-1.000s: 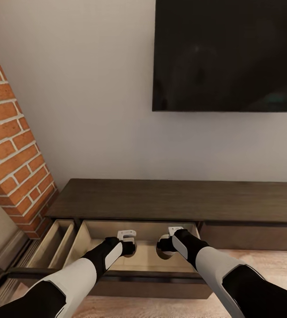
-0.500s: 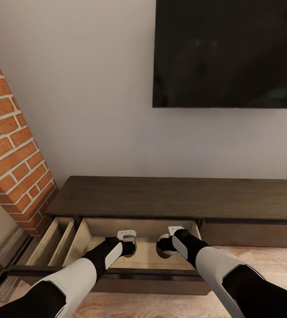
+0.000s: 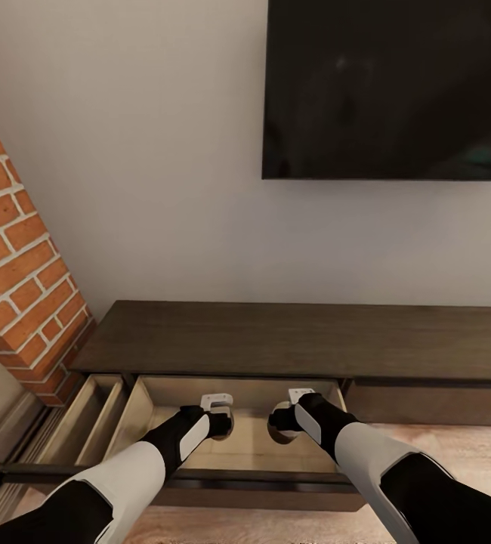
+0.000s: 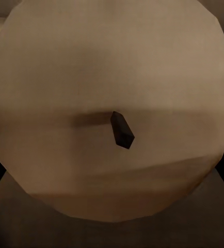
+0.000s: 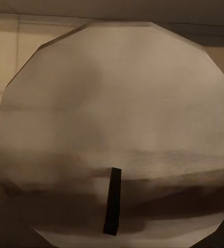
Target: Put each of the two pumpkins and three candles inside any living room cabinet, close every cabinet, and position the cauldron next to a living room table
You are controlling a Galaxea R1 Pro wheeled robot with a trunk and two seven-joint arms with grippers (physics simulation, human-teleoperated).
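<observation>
The cabinet is a long, low, dark brown unit against the wall, with a light-lined drawer pulled out at its left end. Both arms reach down into that drawer. My left gripper is shut on a tan candle; the left wrist view looks onto this candle's round top and short dark wick. My right gripper is shut on a second candle, whose pale banded top and wick show in the right wrist view. Both candles are inside the drawer's span; whether they touch its floor is hidden.
A second, narrower drawer stands open to the left, beside a red brick wall. A black television hangs on the white wall above the cabinet. Pale wood floor lies in front at the right.
The whole picture has shifted slightly, so the camera moved. Both arms and the candles keep the same stance over the open drawer.
</observation>
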